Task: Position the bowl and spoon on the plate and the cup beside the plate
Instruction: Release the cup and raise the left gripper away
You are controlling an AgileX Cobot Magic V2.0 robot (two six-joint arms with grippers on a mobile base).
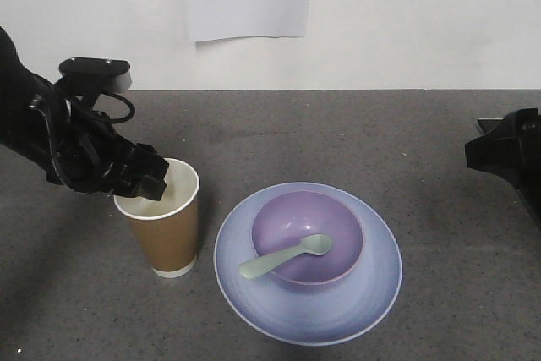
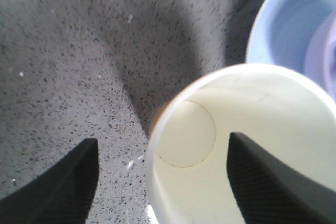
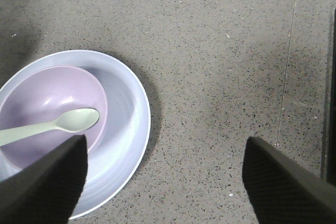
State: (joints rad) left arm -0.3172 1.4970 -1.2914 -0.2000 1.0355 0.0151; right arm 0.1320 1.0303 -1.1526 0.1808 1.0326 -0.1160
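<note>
The left claw (image 1: 150,177) is straddling the cup's (image 1: 169,238) rim, one finger inside, not visibly pinching it; the cup is standing just beside the plate (image 1: 355,314), which is holding the bowl (image 1: 342,230) and spoon (image 1: 286,257). The right claw (image 3: 163,182) is hanging released over the tabletop (image 3: 220,51).

Counter (image 1: 439,234): dark grey, fine pale speckle, matte, running back to a white wall.
Directly on it, two items:
- cup (image 1: 169,238), upright on its white base band, at the left.
- plate (image 1: 355,314), flat, just beside the cup on its right; a narrow strip of counter shows between them, not touching.
</note>
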